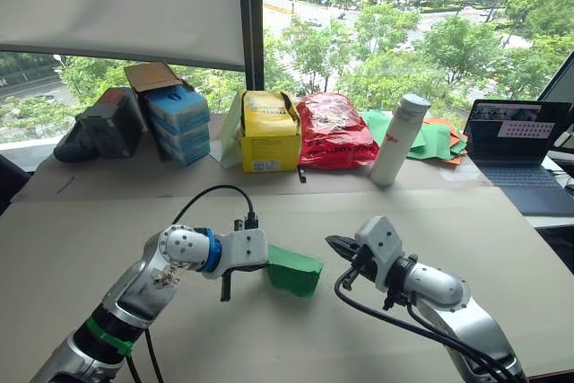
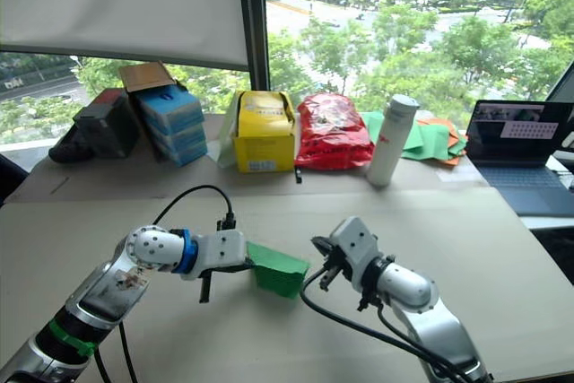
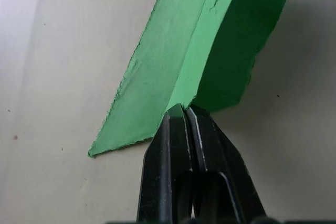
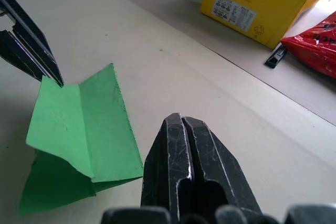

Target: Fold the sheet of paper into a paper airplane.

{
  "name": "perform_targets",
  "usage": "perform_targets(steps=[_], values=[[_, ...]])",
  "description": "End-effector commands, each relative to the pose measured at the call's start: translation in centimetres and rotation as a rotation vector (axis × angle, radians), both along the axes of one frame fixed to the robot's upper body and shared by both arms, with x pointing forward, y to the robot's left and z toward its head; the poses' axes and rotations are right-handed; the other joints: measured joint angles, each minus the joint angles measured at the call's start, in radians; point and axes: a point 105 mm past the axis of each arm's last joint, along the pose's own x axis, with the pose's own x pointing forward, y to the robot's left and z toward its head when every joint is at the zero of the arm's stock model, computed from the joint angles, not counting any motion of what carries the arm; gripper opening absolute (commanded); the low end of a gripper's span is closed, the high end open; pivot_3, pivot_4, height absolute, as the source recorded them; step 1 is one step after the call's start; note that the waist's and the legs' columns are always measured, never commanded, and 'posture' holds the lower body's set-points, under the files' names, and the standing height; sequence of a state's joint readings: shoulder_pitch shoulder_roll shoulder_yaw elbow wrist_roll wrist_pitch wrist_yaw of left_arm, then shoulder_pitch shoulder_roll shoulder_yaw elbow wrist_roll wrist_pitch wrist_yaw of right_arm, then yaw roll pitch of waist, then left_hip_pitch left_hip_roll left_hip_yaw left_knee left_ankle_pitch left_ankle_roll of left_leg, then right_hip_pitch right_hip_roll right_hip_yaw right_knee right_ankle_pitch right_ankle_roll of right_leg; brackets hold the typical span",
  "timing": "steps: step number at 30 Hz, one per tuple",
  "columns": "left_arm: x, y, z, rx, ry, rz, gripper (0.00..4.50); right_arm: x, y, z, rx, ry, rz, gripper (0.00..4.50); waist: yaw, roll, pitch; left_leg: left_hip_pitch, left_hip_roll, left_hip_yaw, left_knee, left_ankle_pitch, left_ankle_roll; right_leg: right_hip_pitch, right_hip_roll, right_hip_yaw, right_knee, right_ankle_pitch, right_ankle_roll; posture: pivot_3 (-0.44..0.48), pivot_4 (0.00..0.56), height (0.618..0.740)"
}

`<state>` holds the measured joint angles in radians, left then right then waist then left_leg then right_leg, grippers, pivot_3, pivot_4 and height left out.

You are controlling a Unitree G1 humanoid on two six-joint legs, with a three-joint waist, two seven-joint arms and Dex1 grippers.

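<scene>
Containers first: the yellow cardboard box (image 1: 268,132) stands at the back of the table w/ its top flaps open; what is inside cannot be seen. To its left, a stack of light blue boxes (image 1: 178,123) w/ a brown cardboard flap on top, and a dark bag or case (image 1: 100,127) at the far left. Just right of the yellow box lies a shiny red plastic bag (image 1: 334,130), content not visible. Next, a white cylindrical bottle (image 1: 399,139) w/ grey cap stands upright. Behind it, the pile of green and orange sheets (image 1: 434,139). An open dark laptop (image 1: 517,152) is at the far right.

The surface is a wide beige table (image 1: 296,329), a seam runs across it in front of the boxes. Behind the table, a big window w/ green trees and a road outside; a white roller blind covers the upper left part.

The thin bright green sheet of paper (image 1: 294,269), already folded in several layers w/ a raised crease, lies near the table centre, between the 2 arms. The left gripper (image 3: 185,113) has its 2 black fingers pressed together on the sheet's edge, pinching it at the crease. The right gripper (image 4: 181,121) is just beside the sheet, not touching it, fingers pressed together w/ nothing between.
</scene>
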<state>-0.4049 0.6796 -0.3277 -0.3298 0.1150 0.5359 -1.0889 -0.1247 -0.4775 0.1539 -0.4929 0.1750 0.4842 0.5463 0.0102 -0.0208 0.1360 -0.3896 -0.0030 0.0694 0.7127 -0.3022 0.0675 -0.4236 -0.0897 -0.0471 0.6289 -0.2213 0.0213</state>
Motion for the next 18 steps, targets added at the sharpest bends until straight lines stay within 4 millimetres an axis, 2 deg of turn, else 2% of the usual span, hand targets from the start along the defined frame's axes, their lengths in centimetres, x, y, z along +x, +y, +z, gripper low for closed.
perform_targets(steps=[1,3,5,9,13,18], values=[[-0.7,-0.2,0.2,-0.006,-0.009,-0.018,1.55,-0.5,0.9,1.3,0.01,-0.055,0.066,0.29,0.0,0.0,0.0,0.0,0.0,0.0,0.0,0.0,0.0,0.0,0.0,0.0,0.0,0.0,0.0,0.0,0.15,0.74],[-0.9,0.1,0.2,-0.006,-0.005,-0.022,2.19,-1.1,1.2,1.2,0.009,-0.038,0.112,0.91,0.0,0.0,0.0,0.0,0.0,0.0,0.0,0.0,0.0,0.0,0.0,0.001,0.0,0.0,0.0,0.0,0.15,0.74],[-0.9,0.3,0.9,-0.055,0.009,-0.017,2.87,-1.6,1.5,1.0,-0.024,-0.049,0.16,1.58,0.001,0.0,0.0,0.0,0.0,0.0,0.0,0.0,0.0,0.0,0.0,0.001,0.0,0.0,0.0,0.0,0.15,0.74],[-0.7,1.8,3.4,-0.224,0.047,0.009,2.9,-3.7,3.0,0.8,-0.081,-0.094,0.323,2.99,0.001,0.0,0.0,0.0,0.0,0.0,0.0,0.0,0.0,0.0,-0.001,0.001,0.0,0.0,0.0,0.0,0.15,0.74],[-1.2,3.4,4.4,-0.277,0.09,0.033,2.9,-3.2,3.3,-0.1,-0.177,-0.167,0.323,4.38,-0.002,0.0,0.0,0.001,0.0,0.0,0.0,0.001,-0.002,0.0,-0.001,0.001,0.0,0.0,0.0,0.0,0.15,0.74],[-1.2,3.6,5.7,-0.365,0.083,0.101,2.9,-2.2,3.2,-1.7,-0.283,-0.242,0.274,4.44,0.002,0.0,0.001,0.001,0.0,0.0,0.0,0.003,-0.006,0.0,-0.001,0.001,0.0,0.0,0.0,0.0,0.15,0.74]])
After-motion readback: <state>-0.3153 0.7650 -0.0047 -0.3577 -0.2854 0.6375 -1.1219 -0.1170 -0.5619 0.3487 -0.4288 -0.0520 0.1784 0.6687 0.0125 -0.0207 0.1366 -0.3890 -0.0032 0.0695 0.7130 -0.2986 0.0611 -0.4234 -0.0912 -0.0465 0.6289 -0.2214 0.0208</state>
